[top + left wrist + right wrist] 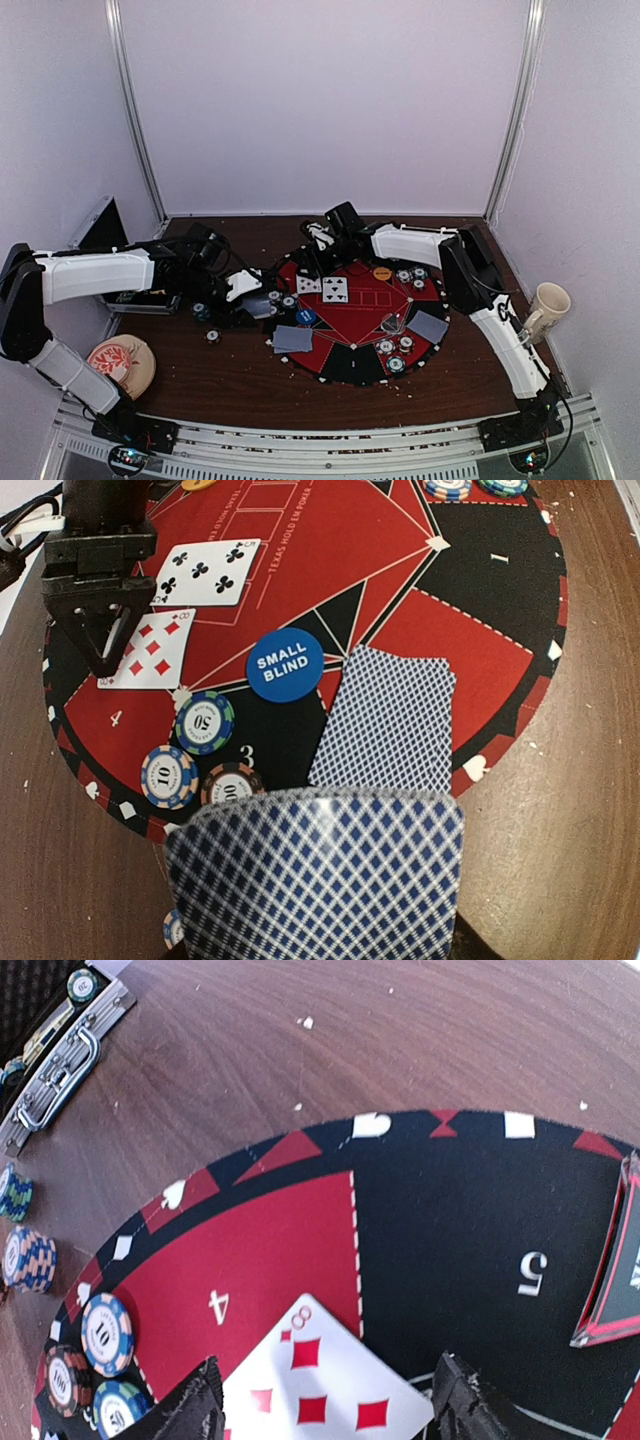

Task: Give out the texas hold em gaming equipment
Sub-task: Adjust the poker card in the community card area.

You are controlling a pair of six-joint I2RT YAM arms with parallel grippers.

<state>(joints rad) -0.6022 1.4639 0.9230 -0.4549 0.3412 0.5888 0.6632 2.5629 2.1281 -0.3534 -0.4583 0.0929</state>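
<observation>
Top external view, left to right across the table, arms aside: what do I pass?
Patterned dish → loose chip on bare wood → blue button → orange button → right-hand face-down card → mug.

I see my left fingers [250,297] at the mat's [350,320] left rim, gripping a blue-backed card [262,306]. Right fingers [322,245] spread over far edge. Two face-up cards [323,288] mid-mat; mug [545,305] far right.

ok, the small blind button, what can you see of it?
The small blind button is a round blue disc, plastic by the look, with SMALL BLIND in white capitals. It lies flat, face up, on the mat by seat 3, between the chips and a face-down card. Nothing holds it.
</observation>
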